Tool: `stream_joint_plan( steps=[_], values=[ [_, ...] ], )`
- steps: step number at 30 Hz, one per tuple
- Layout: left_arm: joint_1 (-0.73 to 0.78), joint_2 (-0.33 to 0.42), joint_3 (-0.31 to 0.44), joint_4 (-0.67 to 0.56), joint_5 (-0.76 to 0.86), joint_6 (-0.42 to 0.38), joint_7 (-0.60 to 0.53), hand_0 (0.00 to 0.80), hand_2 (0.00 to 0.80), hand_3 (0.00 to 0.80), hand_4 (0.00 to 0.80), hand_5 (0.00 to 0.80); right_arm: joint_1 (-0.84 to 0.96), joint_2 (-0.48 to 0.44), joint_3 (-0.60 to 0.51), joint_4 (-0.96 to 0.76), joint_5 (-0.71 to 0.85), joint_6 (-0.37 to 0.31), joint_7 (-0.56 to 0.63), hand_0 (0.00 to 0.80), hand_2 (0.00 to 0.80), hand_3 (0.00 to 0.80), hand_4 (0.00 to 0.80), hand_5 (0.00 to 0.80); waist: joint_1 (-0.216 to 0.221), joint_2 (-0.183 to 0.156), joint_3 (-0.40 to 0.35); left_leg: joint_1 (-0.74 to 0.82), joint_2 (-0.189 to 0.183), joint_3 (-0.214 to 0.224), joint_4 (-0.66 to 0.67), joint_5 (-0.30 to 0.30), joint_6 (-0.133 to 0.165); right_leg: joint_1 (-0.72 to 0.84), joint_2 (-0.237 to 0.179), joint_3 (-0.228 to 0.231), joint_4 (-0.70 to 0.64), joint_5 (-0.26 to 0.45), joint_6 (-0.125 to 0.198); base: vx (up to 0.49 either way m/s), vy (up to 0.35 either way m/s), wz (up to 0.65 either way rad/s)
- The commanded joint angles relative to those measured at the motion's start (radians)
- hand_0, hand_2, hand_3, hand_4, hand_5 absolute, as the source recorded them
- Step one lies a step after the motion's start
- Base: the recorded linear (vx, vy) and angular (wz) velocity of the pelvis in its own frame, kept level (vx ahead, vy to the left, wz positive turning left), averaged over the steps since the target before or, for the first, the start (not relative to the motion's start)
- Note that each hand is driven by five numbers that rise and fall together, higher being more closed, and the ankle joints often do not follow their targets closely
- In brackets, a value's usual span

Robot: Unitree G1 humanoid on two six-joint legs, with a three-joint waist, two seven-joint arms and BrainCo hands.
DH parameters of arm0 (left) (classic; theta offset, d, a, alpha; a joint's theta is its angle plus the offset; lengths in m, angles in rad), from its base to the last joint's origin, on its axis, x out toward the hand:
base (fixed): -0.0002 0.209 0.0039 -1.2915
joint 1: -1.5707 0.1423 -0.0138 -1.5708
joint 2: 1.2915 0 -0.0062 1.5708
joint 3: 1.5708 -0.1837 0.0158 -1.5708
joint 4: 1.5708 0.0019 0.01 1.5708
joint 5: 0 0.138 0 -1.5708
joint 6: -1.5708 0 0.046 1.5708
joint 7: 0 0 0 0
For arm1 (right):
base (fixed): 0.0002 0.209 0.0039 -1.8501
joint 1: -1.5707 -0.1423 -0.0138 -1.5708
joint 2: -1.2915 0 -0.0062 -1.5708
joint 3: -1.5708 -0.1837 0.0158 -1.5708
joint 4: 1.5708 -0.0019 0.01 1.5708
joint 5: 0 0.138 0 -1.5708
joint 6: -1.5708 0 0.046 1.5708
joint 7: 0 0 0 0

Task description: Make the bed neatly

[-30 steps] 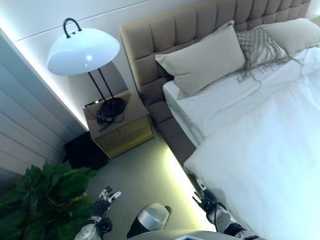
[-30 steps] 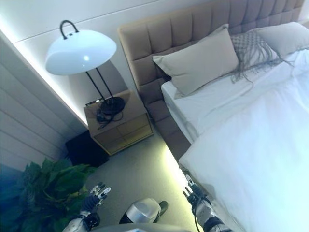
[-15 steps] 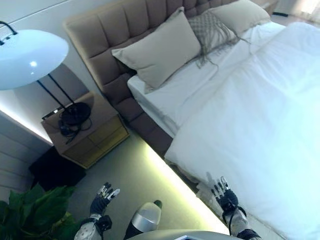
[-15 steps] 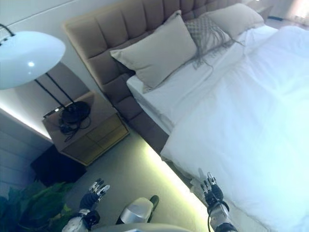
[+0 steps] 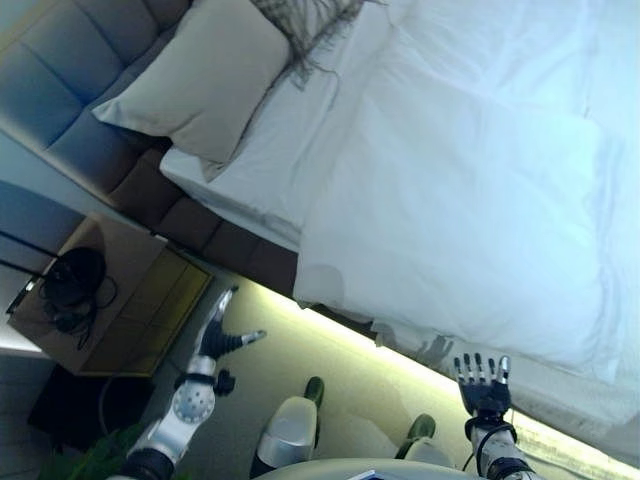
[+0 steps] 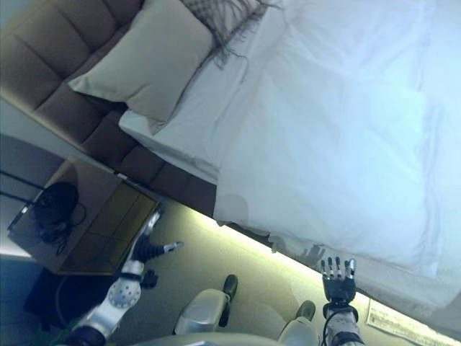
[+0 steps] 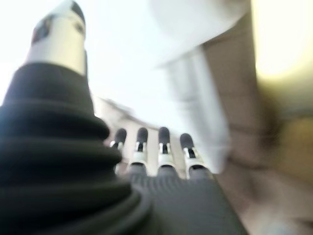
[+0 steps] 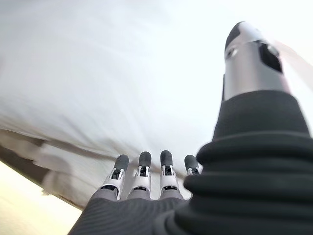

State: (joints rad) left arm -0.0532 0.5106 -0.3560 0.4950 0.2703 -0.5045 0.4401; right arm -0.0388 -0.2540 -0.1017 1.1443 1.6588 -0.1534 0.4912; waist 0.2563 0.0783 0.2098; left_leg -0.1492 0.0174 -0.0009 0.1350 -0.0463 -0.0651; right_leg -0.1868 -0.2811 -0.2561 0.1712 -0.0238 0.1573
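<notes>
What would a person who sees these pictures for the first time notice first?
The big white duvet spread over the bed fills most of the head views, its near edge hanging above a strip of warm light along the floor. A beige rectangular pillow leans on the padded brown headboard at the upper left. Low in the views, the left hand and the right hand reach toward the bed's side, both open and empty.

Before me the bed carries a white duvet spread over most of it, its edge hanging over the side. Near the padded headboard a beige pillow lies on the white sheet, a fringed cushion just beside it.
</notes>
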Motion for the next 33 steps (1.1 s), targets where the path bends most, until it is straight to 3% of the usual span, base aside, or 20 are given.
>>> stream_joint_plan(
  steps=[1, 8, 15, 18, 22, 33],
  values=[
    [-0.093, 0.057, -0.033, -0.127, 0.108, -0.028, 0.055, 0.000, 0.000, 0.000, 0.000, 0.000, -0.040, -0.043, 0.004, -0.032, 0.015, -0.023, 0.036, 0.000, 0.000, 0.000, 0.000, 0.000, -0.017, -0.005, 0.068, -0.134, -0.023, -0.073, 0.040, 0.110, 0.009, 0.011, 0.005, -0.037, 0.097, 0.011, 0.012, -0.075, 0.012, -0.27],
    [-0.271, 0.089, -0.128, -0.212, 0.252, -0.009, 0.180, 0.000, 0.000, 0.000, 0.000, 0.000, -0.089, -0.070, 0.057, -0.079, 0.107, -0.033, 0.071, 0.000, 0.000, 0.000, 0.000, 0.000, -0.049, -0.014, 0.152, -0.215, -0.036, -0.068, 0.089, 0.112, 0.025, -0.104, 0.001, -0.008, 0.166, 0.026, 0.018, -0.123, -0.056, -0.29],
    [-0.390, 0.064, -0.197, -0.212, 0.421, 0.054, 0.297, 0.000, 0.000, 0.000, 0.000, 0.000, -0.123, -0.067, 0.109, -0.174, 0.201, -0.089, 0.036, 0.000, 0.000, 0.000, 0.000, 0.000, -0.077, -0.027, 0.227, -0.319, -0.045, -0.068, 0.140, 0.127, 0.045, -0.245, 0.015, 0.028, 0.257, 0.040, 0.018, -0.123, -0.030, -0.24],
    [-0.442, 0.041, -0.219, -0.203, 0.445, 0.060, 0.296, 0.000, 0.000, 0.000, 0.000, 0.000, -0.136, -0.064, 0.115, -0.191, 0.242, -0.114, 0.023, 0.000, 0.000, 0.000, 0.000, 0.000, -0.082, -0.038, 0.255, -0.355, -0.050, -0.073, 0.140, 0.140, 0.051, -0.284, 0.028, 0.035, 0.261, 0.053, 0.021, -0.133, -0.036, -0.05],
    [-0.501, 0.011, -0.264, -0.207, 0.414, 0.097, 0.194, 0.000, 0.000, 0.000, 0.000, 0.000, -0.160, -0.062, 0.114, -0.209, 0.252, -0.140, 0.016, 0.000, 0.000, 0.000, 0.000, 0.000, -0.090, -0.052, 0.293, -0.409, -0.054, -0.076, 0.151, 0.149, 0.057, -0.343, 0.041, 0.041, 0.278, 0.070, 0.028, -0.109, -0.030, -0.10],
    [-0.618, -0.008, -0.313, -0.195, 0.492, 0.221, 0.287, 0.000, 0.000, 0.000, 0.000, 0.000, -0.198, -0.054, 0.121, -0.270, 0.264, -0.158, -0.066, 0.000, 0.000, 0.000, 0.000, 0.000, -0.099, -0.084, 0.310, -0.538, -0.058, -0.067, 0.242, 0.124, 0.063, -0.484, 0.050, 0.056, 0.363, 0.080, 0.035, -0.040, -0.027, -0.19]
  ],
)
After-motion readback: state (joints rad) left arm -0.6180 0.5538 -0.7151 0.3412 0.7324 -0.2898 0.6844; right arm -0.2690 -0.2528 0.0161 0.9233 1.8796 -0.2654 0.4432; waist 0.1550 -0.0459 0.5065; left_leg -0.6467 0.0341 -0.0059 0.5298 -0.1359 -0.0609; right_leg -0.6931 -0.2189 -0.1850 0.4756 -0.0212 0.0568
